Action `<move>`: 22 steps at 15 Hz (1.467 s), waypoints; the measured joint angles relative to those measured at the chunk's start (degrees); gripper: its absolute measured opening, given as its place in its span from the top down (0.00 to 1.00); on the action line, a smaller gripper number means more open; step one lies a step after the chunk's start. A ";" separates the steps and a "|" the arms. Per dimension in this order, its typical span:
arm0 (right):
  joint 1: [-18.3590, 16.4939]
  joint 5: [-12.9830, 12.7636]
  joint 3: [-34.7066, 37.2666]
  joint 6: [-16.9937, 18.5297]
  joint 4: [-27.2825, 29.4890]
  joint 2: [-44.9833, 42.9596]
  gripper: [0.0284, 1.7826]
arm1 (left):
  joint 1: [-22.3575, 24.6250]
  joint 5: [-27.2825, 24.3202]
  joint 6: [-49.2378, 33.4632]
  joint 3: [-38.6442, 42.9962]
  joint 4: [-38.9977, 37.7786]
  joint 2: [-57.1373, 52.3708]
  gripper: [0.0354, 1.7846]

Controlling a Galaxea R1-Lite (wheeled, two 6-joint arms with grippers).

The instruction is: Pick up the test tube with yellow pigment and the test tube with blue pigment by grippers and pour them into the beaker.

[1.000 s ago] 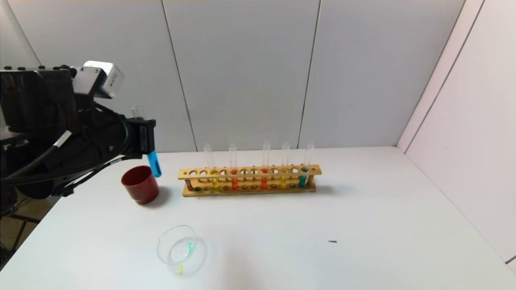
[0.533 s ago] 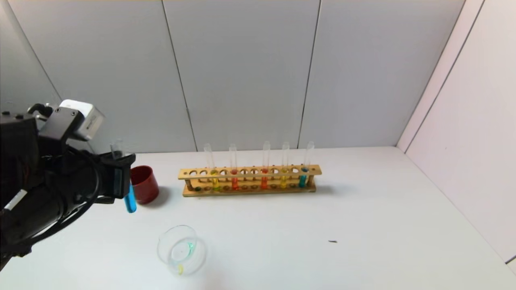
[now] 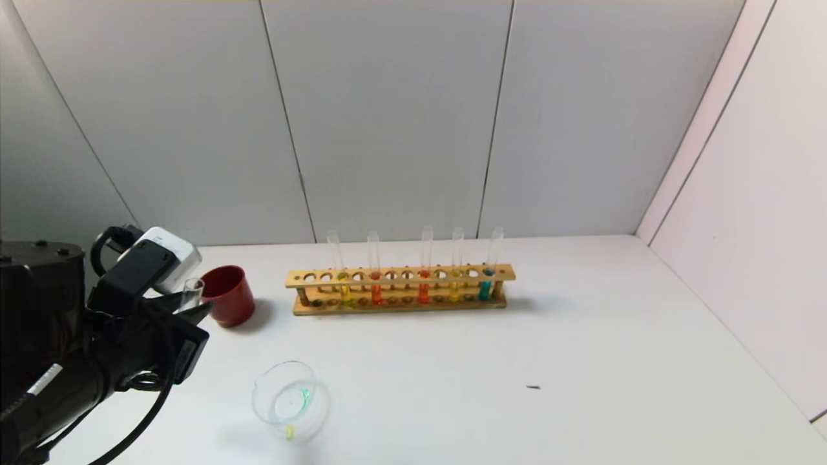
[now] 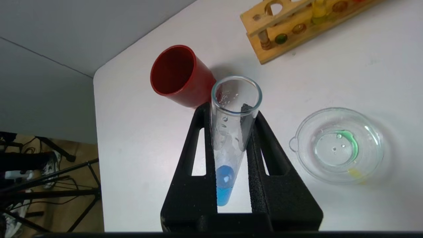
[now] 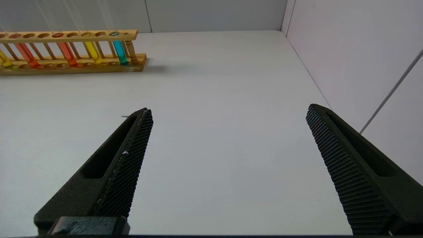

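My left gripper [image 3: 194, 326] hangs well above the table's front left, shut on a test tube with blue pigment [image 3: 190, 294]. In the left wrist view the tube [image 4: 231, 138] stands upright between the fingers [image 4: 195, 138], its blue liquid at the bottom; the gripper [image 4: 230, 112] sits between the red cup and the beaker [image 4: 299, 138]. The clear beaker [image 3: 265, 387] stands to the gripper's right, holding faint green and yellow traces. A test tube with yellow pigment [image 3: 455, 284] and a teal-blue one [image 3: 486, 284] stand in the rack. My right gripper [image 5: 229, 110] is open over bare table.
A wooden rack [image 3: 400, 309] with several coloured tubes stands mid-table, also seen in the right wrist view [image 5: 138, 61]. A dark red cup [image 3: 227, 295] sits behind my left gripper. A small dark speck [image 3: 533, 387] lies on the table. The walls close the back and right.
My left gripper has come down and toward the near left with the blue tube, from above the red cup to in front of it.
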 joint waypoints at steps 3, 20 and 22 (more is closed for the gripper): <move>0.00 -0.02 0.00 -0.02 0.02 0.00 0.05 | 0.61 0.35 2.23 0.76 2.38 2.01 0.84; 0.00 -0.02 0.00 0.00 0.02 0.00 0.05 | -4.82 6.25 7.33 -4.07 16.57 16.18 0.84; 0.00 -0.02 0.00 -0.02 0.00 0.00 0.05 | -6.14 6.47 7.68 -6.42 22.08 17.26 0.84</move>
